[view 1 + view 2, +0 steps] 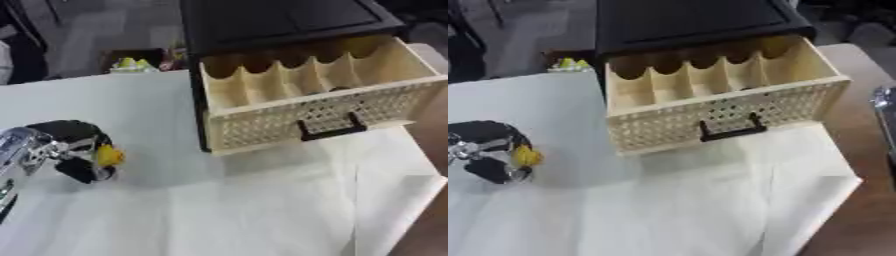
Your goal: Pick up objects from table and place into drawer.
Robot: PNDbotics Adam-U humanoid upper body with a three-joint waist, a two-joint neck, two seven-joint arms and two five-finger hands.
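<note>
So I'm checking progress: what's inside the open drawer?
The drawer shows wooden dividers and bare compartments; one small dark spot sits near the front wall. The compartment floors behind that wall are hidden. The left hand holds a yellow object.

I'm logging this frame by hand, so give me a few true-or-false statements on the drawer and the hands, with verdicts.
1. The drawer is pulled open. True.
2. The left hand is curled around a small yellow object. True.
3. The left hand is above the drawer. False: it is low at the left, over the white table cover, apart from the drawer.
4. The drawer is undivided inside. False: partitions split it into several compartments.
5. The drawer front has a dark handle. True.
6. The right hand holds a yellow object too. False: only a silver edge shows at the right; no hand is visible.
</note>
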